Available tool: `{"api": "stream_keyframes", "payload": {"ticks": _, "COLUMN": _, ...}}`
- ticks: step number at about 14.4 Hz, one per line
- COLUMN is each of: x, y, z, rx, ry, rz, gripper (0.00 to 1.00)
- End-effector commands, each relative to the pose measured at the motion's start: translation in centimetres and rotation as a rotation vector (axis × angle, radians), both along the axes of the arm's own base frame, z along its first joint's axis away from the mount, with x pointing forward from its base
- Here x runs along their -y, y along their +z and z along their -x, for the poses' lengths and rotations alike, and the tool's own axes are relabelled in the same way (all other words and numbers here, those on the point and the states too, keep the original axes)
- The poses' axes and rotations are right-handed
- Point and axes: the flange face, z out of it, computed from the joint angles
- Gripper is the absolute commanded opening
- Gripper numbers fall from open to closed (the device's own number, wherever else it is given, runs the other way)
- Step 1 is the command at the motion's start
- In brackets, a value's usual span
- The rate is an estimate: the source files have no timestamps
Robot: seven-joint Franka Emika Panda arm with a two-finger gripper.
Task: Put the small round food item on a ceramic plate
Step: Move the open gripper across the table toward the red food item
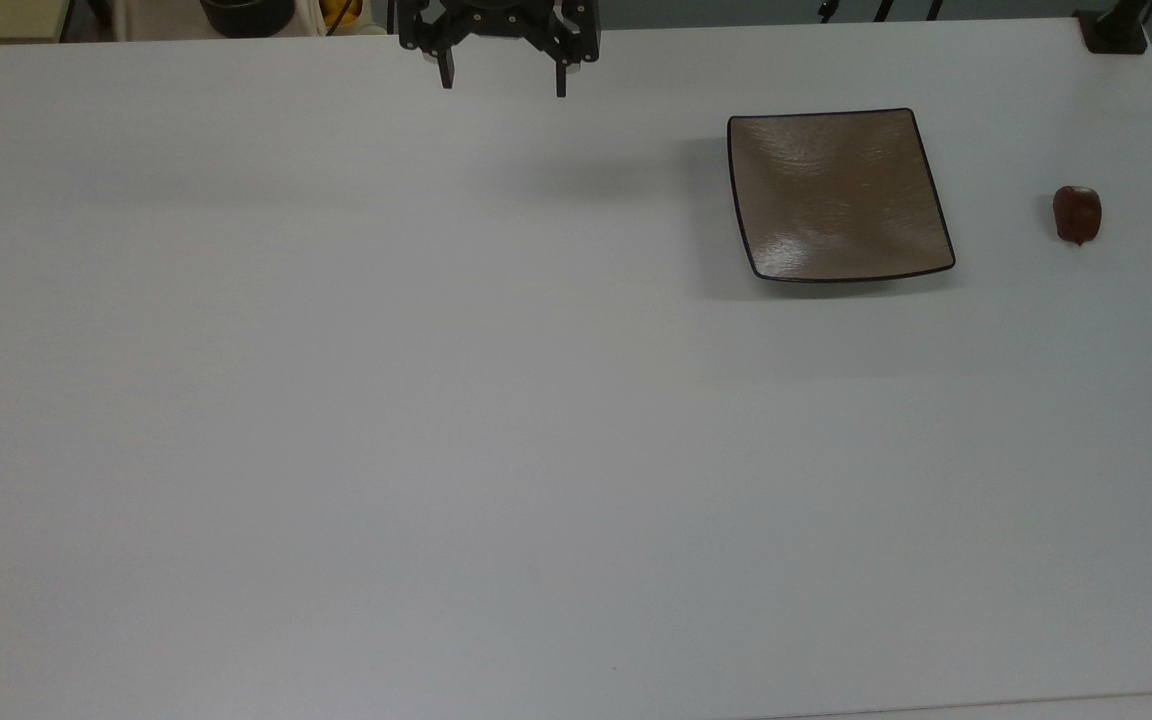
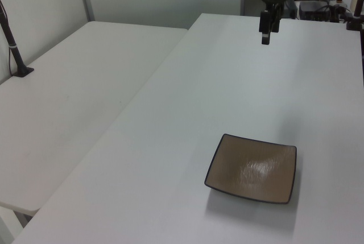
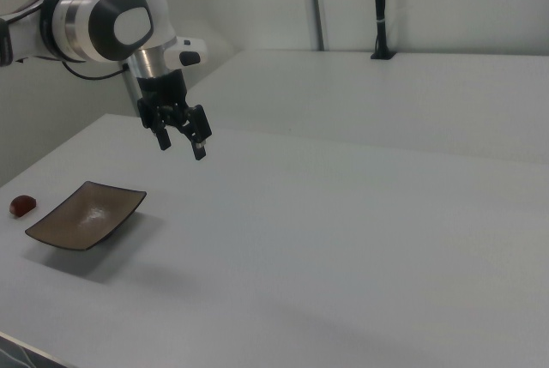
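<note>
The small round food item, a glossy dark reddish-brown lump, lies on the white table near the top view's right edge; it also lies at the right view's far left. The square brown ceramic plate rests empty on the table to the top view's left of it, a clear gap between them. The plate also appears in the left view and the right view. My gripper hangs open and empty above the table at the top view's upper edge, well to the top view's left of the plate.
The white table stretches wide and bare below the gripper. A black mount sits at its corner in the top view's upper right. A second white table adjoins on the left view's left, carrying a black post.
</note>
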Motion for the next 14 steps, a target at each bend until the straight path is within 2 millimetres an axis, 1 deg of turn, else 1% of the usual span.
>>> {"api": "stream_keyframes", "payload": {"ticks": 1, "x": -2.7, "y": 0.3, "z": -0.5, "rx": 0.006, "ry": 0.040, "rz": -0.004, "gripper": 1.00}}
{"api": "stream_keyframes", "payload": {"ticks": 2, "x": -3.4, "y": 1.1, "z": -0.5, "rx": 0.018, "ry": 0.030, "rz": -0.013, "gripper": 1.00}}
{"api": "stream_keyframes", "payload": {"ticks": 4, "x": -4.2, "y": 1.4, "z": -0.4, "rx": 0.022, "ry": 0.006, "rz": -0.017, "gripper": 1.00}}
{"api": "stream_keyframes", "payload": {"ticks": 7, "x": -6.7, "y": 2.3, "z": 0.0, "rx": 0.033, "ry": 0.000, "rz": -0.065, "gripper": 1.00}}
{"api": "stream_keyframes", "payload": {"ticks": 8, "x": -7.6, "y": 2.3, "z": 0.3, "rx": 0.029, "ry": -0.014, "rz": -0.084, "gripper": 1.00}}
{"api": "stream_keyframes", "payload": {"ticks": 10, "x": -10.8, "y": 2.0, "z": 1.2, "rx": 0.018, "ry": -0.014, "rz": -0.092, "gripper": 1.00}}
{"api": "stream_keyframes", "payload": {"ticks": 11, "x": -12.2, "y": 1.5, "z": 1.4, "rx": 0.007, "ry": -0.033, "rz": -0.095, "gripper": 1.00}}
{"api": "stream_keyframes", "payload": {"ticks": 12, "x": -13.3, "y": 1.3, "z": 1.7, "rx": -0.001, "ry": -0.060, "rz": -0.106, "gripper": 1.00}}
{"api": "stream_keyframes", "payload": {"ticks": 13, "x": -15.5, "y": 1.4, "z": 2.1, "rx": 0.026, "ry": -0.066, "rz": -0.154, "gripper": 1.00}}
{"api": "stream_keyframes", "payload": {"ticks": 14, "x": -17.0, "y": 1.4, "z": 2.4, "rx": 0.038, "ry": -0.062, "rz": -0.174, "gripper": 1.00}}
